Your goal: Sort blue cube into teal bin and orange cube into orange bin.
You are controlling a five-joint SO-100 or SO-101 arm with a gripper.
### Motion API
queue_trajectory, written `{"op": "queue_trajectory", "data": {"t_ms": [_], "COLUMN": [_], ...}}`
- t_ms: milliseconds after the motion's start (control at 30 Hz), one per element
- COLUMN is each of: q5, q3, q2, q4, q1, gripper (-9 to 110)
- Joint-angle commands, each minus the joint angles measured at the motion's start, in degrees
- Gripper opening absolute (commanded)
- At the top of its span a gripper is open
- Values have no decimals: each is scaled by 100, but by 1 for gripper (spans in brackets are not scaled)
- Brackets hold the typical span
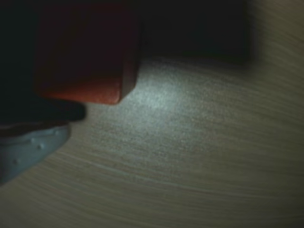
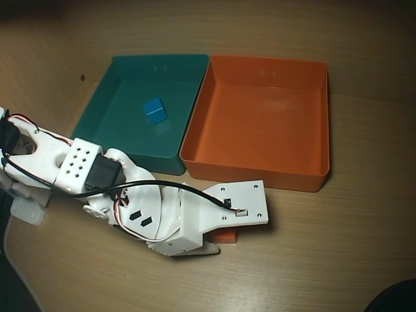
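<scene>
Wood-grain tabletop (image 2: 338, 260) carries the orange cube (image 1: 90, 61), lying just beside the jaws, whose spread cannot be told.

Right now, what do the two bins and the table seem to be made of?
Teal bin and orange bin: probably moulded plastic, going by their uniform colour, thin walls and soft sheen. Table: wood-grain surface, matte; whether laminate or real wood can't be told.
</scene>
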Motion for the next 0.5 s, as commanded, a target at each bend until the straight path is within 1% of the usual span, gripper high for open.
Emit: {"op": "queue_trajectory", "data": {"t_ms": [0,467], "q5": [26,-18], "q3": [-369,-369], "q2": [141,132], "q4": [-97,-105], "q1": [-9,-9], "gripper": [37,37]}}
